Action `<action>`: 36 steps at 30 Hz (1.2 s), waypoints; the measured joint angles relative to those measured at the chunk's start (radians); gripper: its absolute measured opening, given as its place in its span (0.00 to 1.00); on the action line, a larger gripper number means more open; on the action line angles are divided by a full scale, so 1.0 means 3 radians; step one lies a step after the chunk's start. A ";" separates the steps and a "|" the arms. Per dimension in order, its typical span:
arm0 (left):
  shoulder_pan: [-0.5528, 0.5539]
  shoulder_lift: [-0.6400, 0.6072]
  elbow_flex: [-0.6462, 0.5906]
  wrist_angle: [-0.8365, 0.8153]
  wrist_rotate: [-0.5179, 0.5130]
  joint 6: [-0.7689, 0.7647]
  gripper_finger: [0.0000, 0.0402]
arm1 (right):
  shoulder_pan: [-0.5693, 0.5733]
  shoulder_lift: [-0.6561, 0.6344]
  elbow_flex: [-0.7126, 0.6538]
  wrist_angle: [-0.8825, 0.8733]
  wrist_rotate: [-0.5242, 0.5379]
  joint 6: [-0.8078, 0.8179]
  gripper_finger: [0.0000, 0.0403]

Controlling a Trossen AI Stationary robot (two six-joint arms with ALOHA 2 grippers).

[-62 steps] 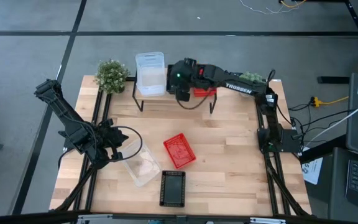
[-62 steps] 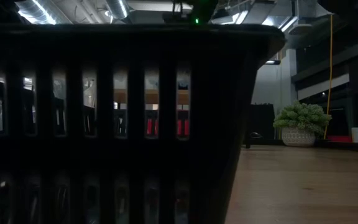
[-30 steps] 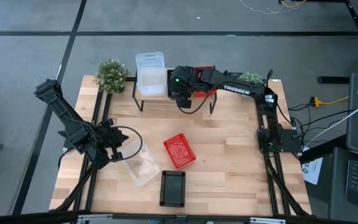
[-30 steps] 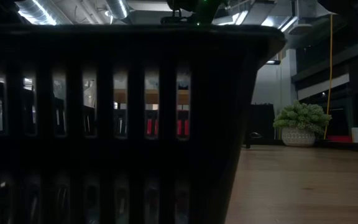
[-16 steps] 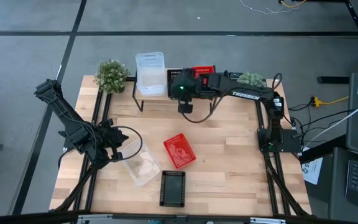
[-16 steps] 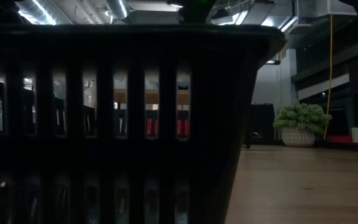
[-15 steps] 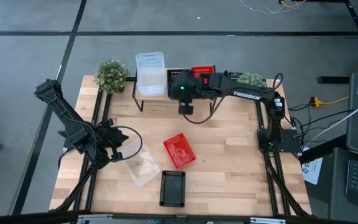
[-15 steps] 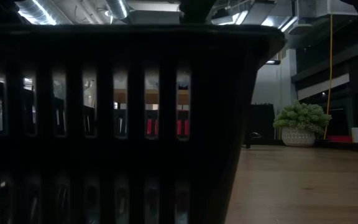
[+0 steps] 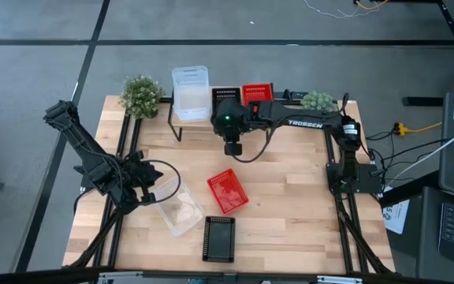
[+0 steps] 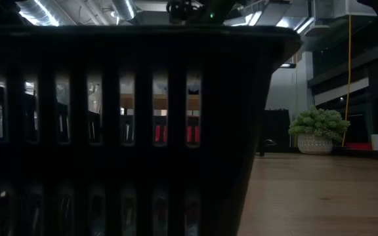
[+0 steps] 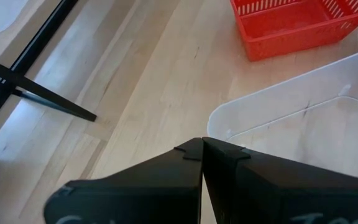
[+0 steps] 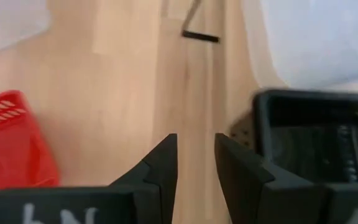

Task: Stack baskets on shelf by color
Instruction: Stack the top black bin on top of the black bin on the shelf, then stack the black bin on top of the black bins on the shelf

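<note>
Fetching the next basket looks like the step in hand: the right gripper (image 9: 232,147) hangs just in front of the shelf (image 9: 203,122) with its jaws apart and nothing between them. On the shelf sit a clear stack (image 9: 190,93), a black basket (image 9: 225,95) in the middle, and a red basket (image 9: 258,93) beside it. Loose on the tabletop (image 9: 290,197) lie a red basket (image 9: 227,191), a black basket (image 9: 219,238) near the front edge, and a clear basket (image 9: 176,211). The left gripper (image 9: 150,196) waits at the clear basket's rim, jaws together and holding nothing, as its wrist view shows.

To do this well, the right arm should probably go for the loose red basket, the nearest one. That basket lies askew, so turning the wrist to square the jaws across one wall would give a firmer pinch. The mesh wall is thin, so seat the jaws well down over the rim before closing. Lift high enough to clear the shelf edge, then lower it straight into the red one so it nests rather than catching on a rim.
</note>
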 joint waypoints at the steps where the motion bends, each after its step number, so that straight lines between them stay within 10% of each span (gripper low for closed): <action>1: 0.0001 0.0000 0.0000 0.0002 0.0001 0.0000 0.00 | -0.0016 0.0000 -0.0024 0.0024 0.0028 0.0001 0.27; 25: 0.0000 0.0000 0.0000 0.0010 0.0001 0.0001 0.00 | -0.0112 0.0000 -0.0031 0.0470 0.0232 0.0159 0.27; 36: 0.0001 -0.0001 0.0000 0.0006 0.0001 0.0003 0.00 | -0.0111 -0.0075 -0.0026 0.0710 0.1302 0.0155 0.27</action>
